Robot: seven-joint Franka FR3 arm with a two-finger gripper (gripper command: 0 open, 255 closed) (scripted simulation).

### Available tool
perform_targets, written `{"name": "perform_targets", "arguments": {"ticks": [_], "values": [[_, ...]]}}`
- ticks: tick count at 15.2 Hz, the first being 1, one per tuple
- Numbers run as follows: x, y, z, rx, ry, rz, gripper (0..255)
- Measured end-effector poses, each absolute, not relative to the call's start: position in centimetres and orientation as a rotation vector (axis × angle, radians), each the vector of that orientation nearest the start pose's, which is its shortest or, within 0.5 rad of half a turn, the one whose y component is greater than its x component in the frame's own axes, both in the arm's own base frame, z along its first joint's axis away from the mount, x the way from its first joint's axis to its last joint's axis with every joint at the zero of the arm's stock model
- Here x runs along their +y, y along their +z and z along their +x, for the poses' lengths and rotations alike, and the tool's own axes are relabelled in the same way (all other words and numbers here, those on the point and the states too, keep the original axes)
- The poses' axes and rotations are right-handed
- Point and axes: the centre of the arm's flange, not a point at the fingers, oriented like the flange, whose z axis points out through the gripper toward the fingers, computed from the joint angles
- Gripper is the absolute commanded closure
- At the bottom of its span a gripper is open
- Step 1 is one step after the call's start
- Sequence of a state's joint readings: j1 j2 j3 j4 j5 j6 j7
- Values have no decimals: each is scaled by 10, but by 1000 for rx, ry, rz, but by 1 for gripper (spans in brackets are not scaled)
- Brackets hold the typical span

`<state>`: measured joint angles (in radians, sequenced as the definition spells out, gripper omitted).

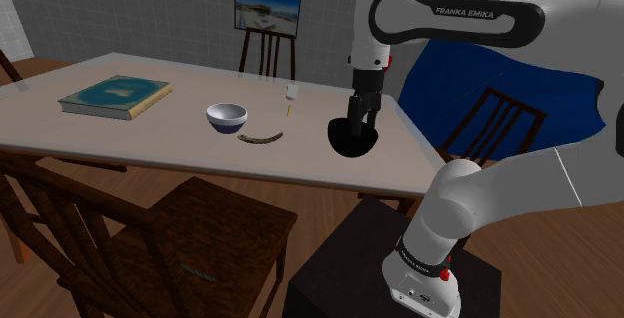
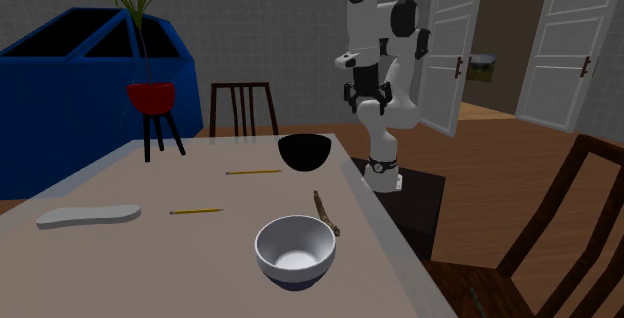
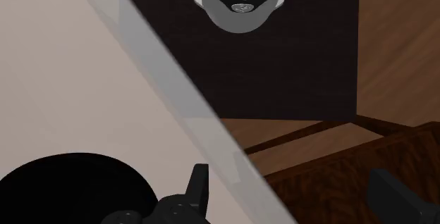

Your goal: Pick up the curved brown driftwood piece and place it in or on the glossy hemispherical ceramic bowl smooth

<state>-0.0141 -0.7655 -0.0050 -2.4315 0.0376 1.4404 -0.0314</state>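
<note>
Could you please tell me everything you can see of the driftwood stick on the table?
The driftwood stick is thin, gently curved and brown, with a rough look. It lies flat on the pale table, close beside the white bowl with a small gap showing in the shoulder view, and well short of the black bowl. Only the table touches it.

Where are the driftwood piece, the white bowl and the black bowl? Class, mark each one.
driftwood piece (image 1: 259, 140), shoulder view, middle of its curve.
white bowl (image 2: 275, 247), second exterior view, inner wall.
black bowl (image 2: 304, 156), second exterior view, outer wall.
</note>
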Motion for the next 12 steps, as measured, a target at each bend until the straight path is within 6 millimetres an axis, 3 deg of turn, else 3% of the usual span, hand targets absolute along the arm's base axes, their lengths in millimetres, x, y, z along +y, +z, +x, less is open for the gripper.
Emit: {"name": "perform_targets", "arguments": {"ticks": [3,12], "values": [[-6,533,304,-74,332,-3079,0],[-15,485,394,-463,209,-3079,0]]}}
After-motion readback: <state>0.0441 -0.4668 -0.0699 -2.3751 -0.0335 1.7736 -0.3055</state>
